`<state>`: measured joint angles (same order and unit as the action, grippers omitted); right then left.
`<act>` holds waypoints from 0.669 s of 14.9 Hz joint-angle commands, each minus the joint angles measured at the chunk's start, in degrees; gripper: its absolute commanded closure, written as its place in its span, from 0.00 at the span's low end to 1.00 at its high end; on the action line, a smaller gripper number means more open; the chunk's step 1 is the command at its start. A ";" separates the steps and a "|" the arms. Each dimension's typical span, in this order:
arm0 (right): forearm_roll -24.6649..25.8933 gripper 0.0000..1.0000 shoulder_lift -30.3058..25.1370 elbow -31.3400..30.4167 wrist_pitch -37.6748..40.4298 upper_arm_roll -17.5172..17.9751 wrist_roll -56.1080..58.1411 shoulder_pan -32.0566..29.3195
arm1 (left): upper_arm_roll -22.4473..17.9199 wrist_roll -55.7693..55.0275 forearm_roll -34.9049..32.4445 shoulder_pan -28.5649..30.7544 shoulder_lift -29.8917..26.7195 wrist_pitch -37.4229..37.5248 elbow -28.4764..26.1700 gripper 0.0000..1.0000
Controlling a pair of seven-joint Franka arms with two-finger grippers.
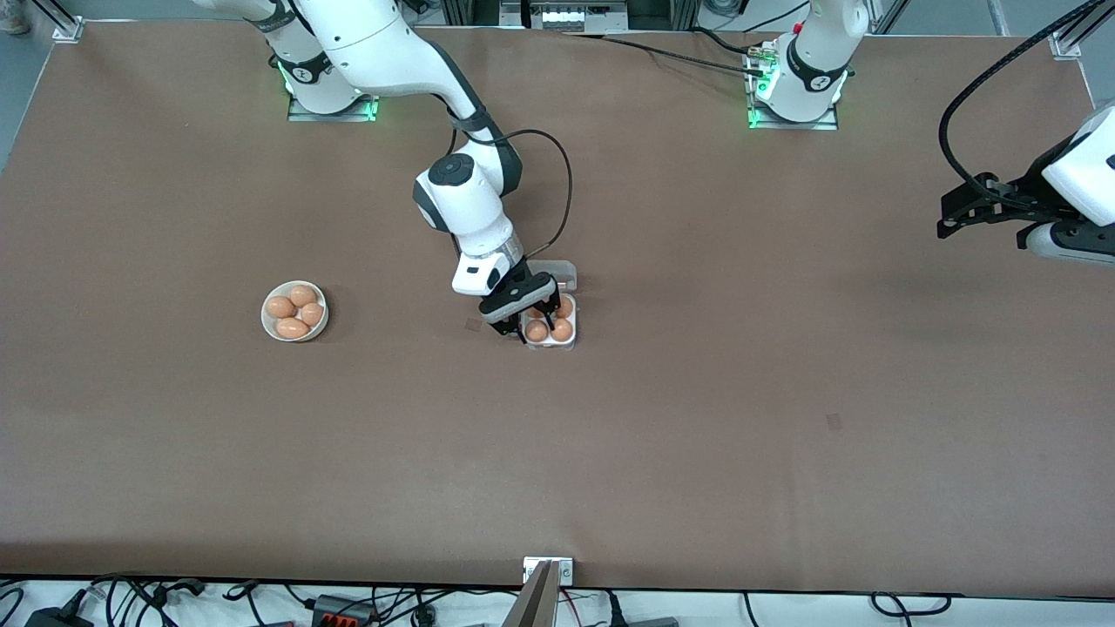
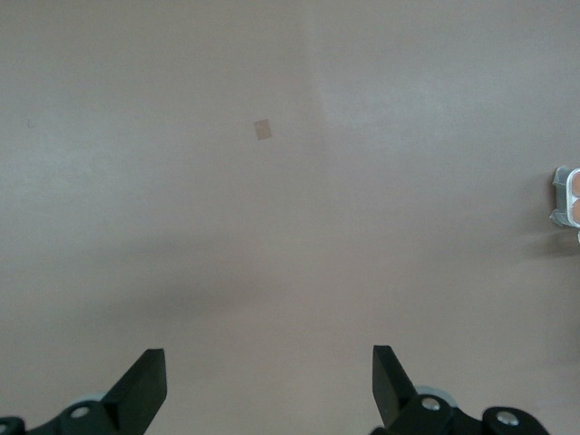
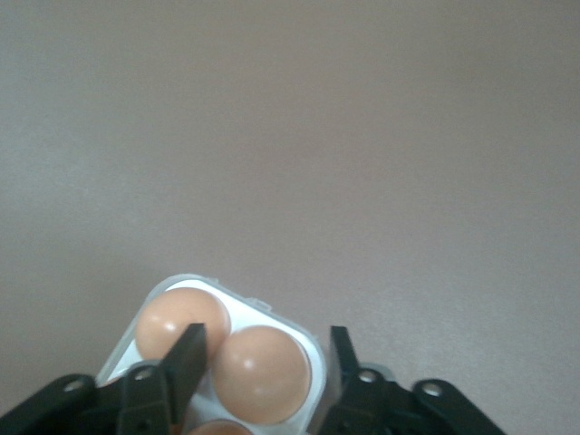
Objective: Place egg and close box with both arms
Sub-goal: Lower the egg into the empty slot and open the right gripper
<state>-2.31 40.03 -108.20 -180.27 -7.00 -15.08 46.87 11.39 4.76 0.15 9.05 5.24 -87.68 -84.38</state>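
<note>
The box (image 1: 552,324) sits on the brown table (image 1: 697,392), its clear lid (image 1: 557,273) lying open flat on the side farther from the front camera. The right gripper (image 1: 521,312) is down at the box, at the cell toward the right arm's end of the table; in the right wrist view its fingers (image 3: 186,355) stand parted, with an egg (image 3: 263,372) between them, and whether the pads touch the shell cannot be told. Other eggs already fill neighbouring cells. The round white bowl (image 1: 295,311), holding four more eggs, lies well apart from the box toward the right arm's end of the table. The left gripper (image 1: 980,205) hangs over bare table far from the box toward the left arm's end, jaws wide open and empty; that arm waits. Judged as objects: an egg is light, rigid, smooth and brittle, so it is likely best taken across its widest middle with slight pressure, since a hard squeeze could crack it and a loose one could let it slip. The box is thin, springy plastic and very light, so it may slide or buckle; the lid is probably best pushed at its free edge while the tray is steadied.
</note>
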 commanded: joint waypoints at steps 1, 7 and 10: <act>-0.50 0.00 0.40 -0.60 -1.22 -1.00 -0.74 1.47 | 0.22 -0.46 0.20 0.18 0.64 0.93 1.58 0.00; -0.59 0.00 -8.01 -0.17 11.11 -2.76 -0.21 0.77 | 0.22 -0.37 -0.06 0.09 0.73 0.84 1.67 0.00; -0.50 0.00 -17.50 -0.16 25.98 -2.76 0.05 -3.44 | 0.30 -0.28 -0.16 -0.26 0.82 1.28 1.67 0.00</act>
<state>-2.44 30.86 -106.27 -163.30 -10.06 -15.22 46.36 11.42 4.76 0.15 8.97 5.27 -87.62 -84.38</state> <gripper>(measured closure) 0.000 0.000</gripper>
